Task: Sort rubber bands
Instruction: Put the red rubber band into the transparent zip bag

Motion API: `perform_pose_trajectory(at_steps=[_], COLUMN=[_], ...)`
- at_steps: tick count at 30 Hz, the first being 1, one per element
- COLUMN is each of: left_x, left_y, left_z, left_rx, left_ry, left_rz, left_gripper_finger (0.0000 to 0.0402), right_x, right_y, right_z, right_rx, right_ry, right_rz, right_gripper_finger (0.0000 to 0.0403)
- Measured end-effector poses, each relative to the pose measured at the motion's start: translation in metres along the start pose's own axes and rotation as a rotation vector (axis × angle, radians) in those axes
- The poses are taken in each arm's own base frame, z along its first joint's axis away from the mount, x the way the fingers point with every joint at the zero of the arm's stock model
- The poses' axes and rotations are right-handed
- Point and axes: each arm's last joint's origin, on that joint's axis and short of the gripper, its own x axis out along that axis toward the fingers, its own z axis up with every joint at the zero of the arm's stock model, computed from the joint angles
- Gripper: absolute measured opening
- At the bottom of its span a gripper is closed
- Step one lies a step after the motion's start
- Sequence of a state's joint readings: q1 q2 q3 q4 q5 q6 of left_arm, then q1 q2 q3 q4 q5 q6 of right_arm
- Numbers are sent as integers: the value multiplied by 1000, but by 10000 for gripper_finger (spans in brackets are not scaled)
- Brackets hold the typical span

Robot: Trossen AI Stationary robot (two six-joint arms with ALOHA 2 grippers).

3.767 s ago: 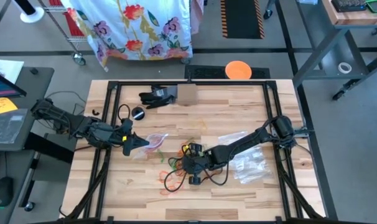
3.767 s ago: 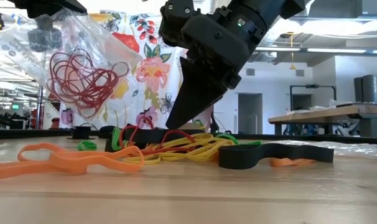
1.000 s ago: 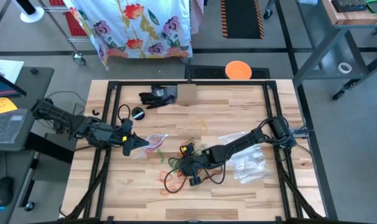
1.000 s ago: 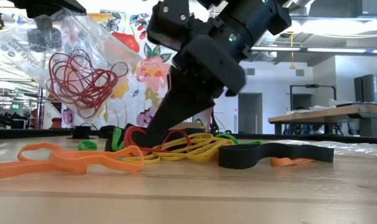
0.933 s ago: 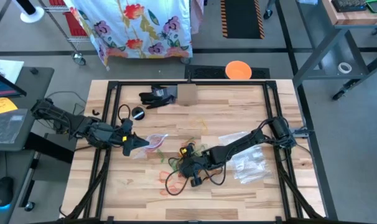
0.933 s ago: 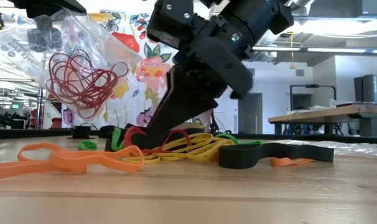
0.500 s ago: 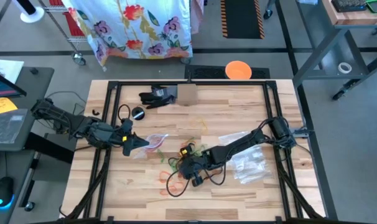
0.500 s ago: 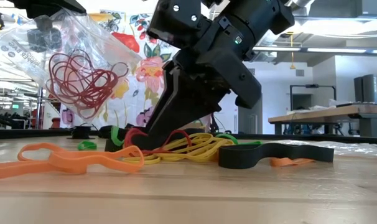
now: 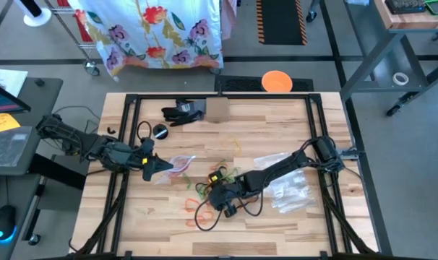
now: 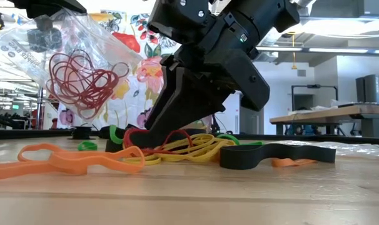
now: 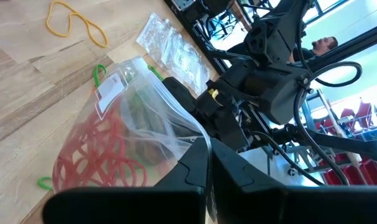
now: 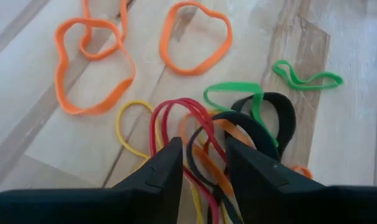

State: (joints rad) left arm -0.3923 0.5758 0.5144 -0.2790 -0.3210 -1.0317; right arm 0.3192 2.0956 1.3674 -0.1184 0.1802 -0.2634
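The right gripper (image 12: 200, 163) is low in the pile of rubber bands (image 10: 177, 147) near the middle of the table, its two fingers (image 12: 167, 168) narrowly apart with a red band (image 12: 176, 124) and some dark and orange loops passing between them; I judge it is closing on the red one to draw it free from the tangle, though it does not grip it yet. More orange loops (image 12: 195, 37) and a green one (image 12: 307, 78) lie loose around it on the wooden table (image 9: 277, 123). The left gripper (image 9: 155, 165), fully closed, holds a clear bag (image 10: 64, 56) up by its edge, probably so that its mouth stays ready to receive; red bands (image 11: 98, 162) are already inside. The bag has a white label (image 11: 109, 92), but its writing is too small to read.
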Motion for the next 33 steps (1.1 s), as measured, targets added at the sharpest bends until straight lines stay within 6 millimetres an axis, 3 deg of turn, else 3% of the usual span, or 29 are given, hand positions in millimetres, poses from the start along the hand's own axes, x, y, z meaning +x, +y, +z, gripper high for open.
perform_pose_trajectory(at_steps=[4,12,19,28,33], left_x=[0,0,0,0,0], left_y=[0,0,0,0,0], left_z=[0,0,0,0,0], left_rx=[-1,-1,-1,0,11], left_ry=[0,0,0,0,0], left_rz=[0,0,0,1,1], left_gripper_finger=[0,0,0,0,0], right_x=[0,1,-1,-24,-27], right_y=[0,-4,0,5,8], right_z=[0,-1,1,51,56], right_rx=[1,8,10,-10,2], right_ry=[0,2,0,-122,-136], right_rz=[-1,-5,1,-40,-34], right_gripper_finger=[97,8,2,1,1])
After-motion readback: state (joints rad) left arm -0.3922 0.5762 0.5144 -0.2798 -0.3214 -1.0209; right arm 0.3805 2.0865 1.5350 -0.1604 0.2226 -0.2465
